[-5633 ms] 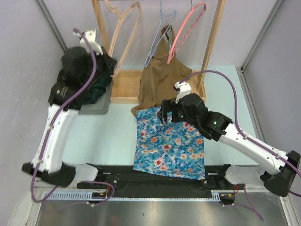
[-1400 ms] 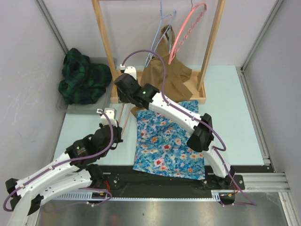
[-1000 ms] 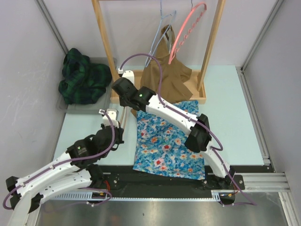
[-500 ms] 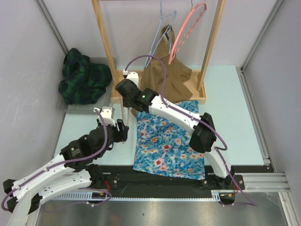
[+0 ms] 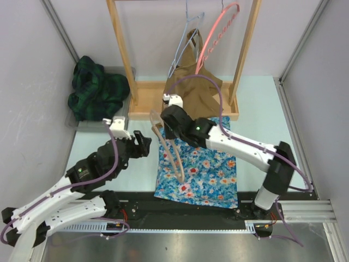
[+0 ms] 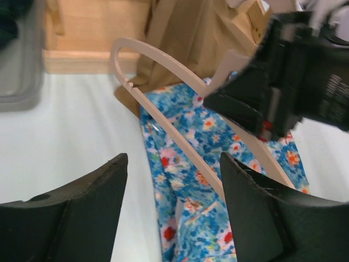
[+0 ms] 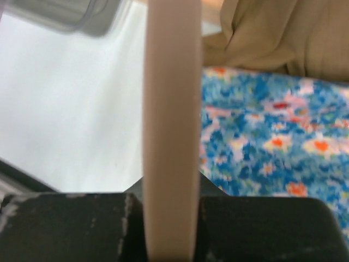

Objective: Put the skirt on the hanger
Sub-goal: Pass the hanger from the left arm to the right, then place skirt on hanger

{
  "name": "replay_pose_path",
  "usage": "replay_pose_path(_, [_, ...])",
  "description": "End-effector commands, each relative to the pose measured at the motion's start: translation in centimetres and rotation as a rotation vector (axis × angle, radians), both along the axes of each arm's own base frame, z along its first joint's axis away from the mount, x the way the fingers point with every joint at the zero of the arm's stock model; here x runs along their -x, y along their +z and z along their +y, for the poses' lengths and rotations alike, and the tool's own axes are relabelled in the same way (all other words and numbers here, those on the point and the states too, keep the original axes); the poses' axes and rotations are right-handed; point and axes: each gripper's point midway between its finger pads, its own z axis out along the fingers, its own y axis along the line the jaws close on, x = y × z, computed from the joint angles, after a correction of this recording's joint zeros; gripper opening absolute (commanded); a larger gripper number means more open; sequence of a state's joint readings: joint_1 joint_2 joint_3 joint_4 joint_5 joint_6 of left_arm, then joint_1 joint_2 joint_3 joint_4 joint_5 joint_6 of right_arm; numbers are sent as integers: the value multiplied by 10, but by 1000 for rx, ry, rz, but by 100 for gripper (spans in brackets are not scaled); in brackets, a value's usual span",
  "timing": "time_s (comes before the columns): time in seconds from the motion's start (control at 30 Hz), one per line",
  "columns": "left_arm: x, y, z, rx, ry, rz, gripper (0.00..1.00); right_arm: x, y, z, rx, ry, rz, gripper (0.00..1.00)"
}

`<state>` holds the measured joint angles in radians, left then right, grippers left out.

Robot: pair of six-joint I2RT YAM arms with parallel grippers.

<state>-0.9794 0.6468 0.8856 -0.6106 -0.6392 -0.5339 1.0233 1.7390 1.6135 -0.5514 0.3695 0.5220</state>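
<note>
Hanger [image 5: 171,159] now over skirt [image 5: 203,170], in right gripper [image 5: 167,133]

Surface: pale mint-green table [image 5: 262,109].
Landmark: light wooden garment rack [image 5: 144,101], base standing at the table's far middle.
Skirt: blue floral fabric skirt [image 5: 207,169], spread flat just in front of the rack.
Tray: grey plastic tray [image 5: 82,123], just left of the rack.

Blue floral skirt [image 5: 204,169] spread flat, beige hanger [image 7: 172,109] slanting over its left edge (held aloft)
</note>
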Motion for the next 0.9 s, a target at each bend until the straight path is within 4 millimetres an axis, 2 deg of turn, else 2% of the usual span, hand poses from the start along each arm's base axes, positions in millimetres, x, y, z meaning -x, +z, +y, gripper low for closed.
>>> replay_pose_path(0.0, [-3, -21, -29, 43, -54, 67, 70, 27, 31, 2, -135, 61, -60, 0])
replay_pose_path(0.13, [-4, -41, -43, 61, -74, 100, 63, 47, 12, -5, -159, 82, -16, 0])
replay_pose_path(0.17, [-4, -50, -43, 51, -73, 114, 62, 50, 14, -6, -187, 87, -14, 0])
replay_pose_path(0.2, [-4, -56, -44, 46, -73, 124, 62, 52, 20, 1, -246, 110, -15, 0])
replay_pose_path(0.23, [-6, -59, -43, 50, -64, 131, 62, 58, 3, -1, -255, 113, 13, 0])
replay_pose_path(0.3, [-11, -75, -39, 59, -49, 174, 62, 57, 11, 5, -358, 104, 7, 0])
replay_pose_path(0.33, [-14, -79, -37, 68, -42, 187, 62, 59, 6, 7, -388, 107, 27, 0])
replay_pose_path(0.37, [-16, -86, -35, 67, -41, 203, 62, 60, -8, 7, -411, 91, 65, 0])
replay_pose_path(0.4, [-21, -83, -35, 87, -42, 187, 62, 57, -3, 12, -464, 88, 44, 0])
replay_pose_path(0.47, [-30, -80, -32, 81, -45, 165, 63, 59, -12, 15, -503, 74, 66, 0])
replay_pose_path(0.53, [-39, -77, -35, 85, -56, 162, 63, 58, -5, 22, -570, 64, 54, 0])
replay_pose_path(0.63, [-55, -90, -45, 41, -82, 200, 60, 55, 0, 26, -626, 17, 31, 0])
replay_pose_path(0.7, [-60, -92, -49, 43, -91, 202, 59, 51, 2, 24, -646, -36, 5, 0])
replay_pose_path(0.77, [-62, -102, -54, 37, -114, 233, 52, 48, 7, 20, -655, -83, -34, 0])
replay_pose_path(0.87, [-62, -107, -52, 36, -113, 237, 51, 44, 3, 12, -644, -149, -65, 0])
